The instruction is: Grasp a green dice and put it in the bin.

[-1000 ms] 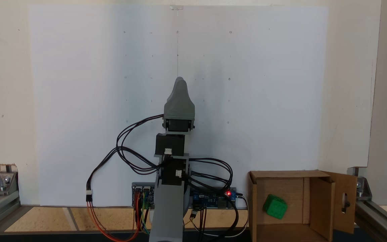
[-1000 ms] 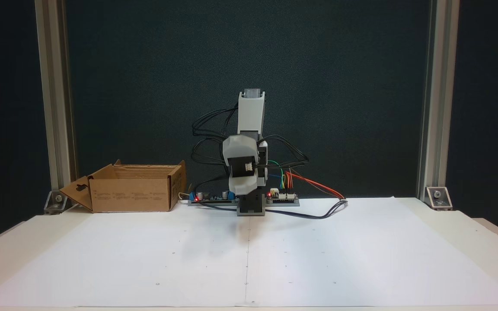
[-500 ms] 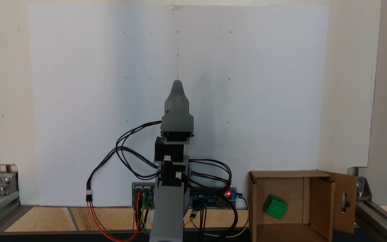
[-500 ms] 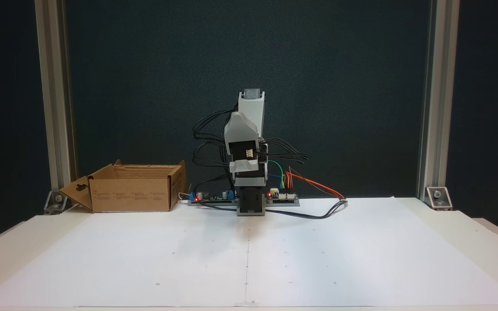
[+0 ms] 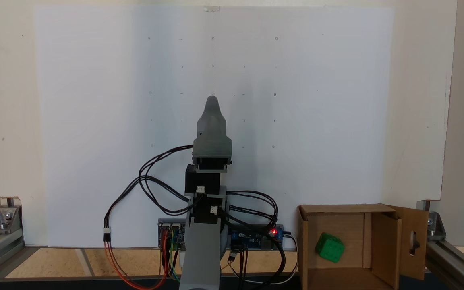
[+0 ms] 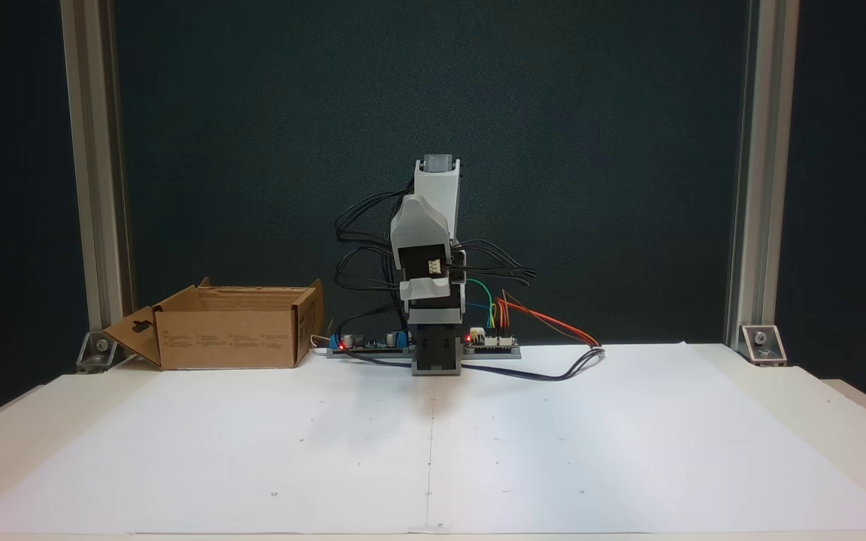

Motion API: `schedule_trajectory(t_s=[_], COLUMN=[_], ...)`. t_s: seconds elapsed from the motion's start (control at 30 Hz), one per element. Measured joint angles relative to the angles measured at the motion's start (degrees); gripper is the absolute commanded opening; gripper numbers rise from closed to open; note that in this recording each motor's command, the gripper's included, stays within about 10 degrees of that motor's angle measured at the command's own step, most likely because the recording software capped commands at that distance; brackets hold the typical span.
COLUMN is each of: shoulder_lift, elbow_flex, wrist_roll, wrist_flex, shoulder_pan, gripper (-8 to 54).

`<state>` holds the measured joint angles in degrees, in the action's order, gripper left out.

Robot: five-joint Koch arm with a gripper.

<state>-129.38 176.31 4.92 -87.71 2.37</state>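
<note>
The green dice point(image 5: 329, 247) lies on the floor of the bin point(image 5: 387, 245), a brown cardboard box with open flaps beside the arm's base. From the front, the bin point(image 6: 230, 338) stands left of the arm and its walls hide the dice. The arm is folded upright over its base. My grey gripper point(image 5: 212, 100) points away from the base along the paper's centre line, well clear of the bin, with nothing in it. A single tapered tip shows, so the jaws' gap cannot be read. Seen head-on, the gripper point(image 6: 419, 214) sits above the base.
White paper point(image 6: 553, 451) covers the table in front of the arm. Circuit boards point(image 5: 256, 237) and loose cables point(image 5: 151, 193) cluster around the base. Aluminium frame posts point(image 6: 749, 188) stand at the table's back corners.
One second ago the gripper hung lower and was turned slightly off-centre; it rose and straightened over the base. Over the last half second nothing moved. The dice stayed in the bin.
</note>
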Motion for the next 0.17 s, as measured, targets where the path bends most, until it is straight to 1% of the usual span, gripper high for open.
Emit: schedule_trajectory(t_s=[0.17], shoulder_lift=[0.0], elbow_flex=[0.0], wrist_roll=[0.1], wrist_flex=[0.0], shoulder_pan=[0.0], gripper=[44.5])
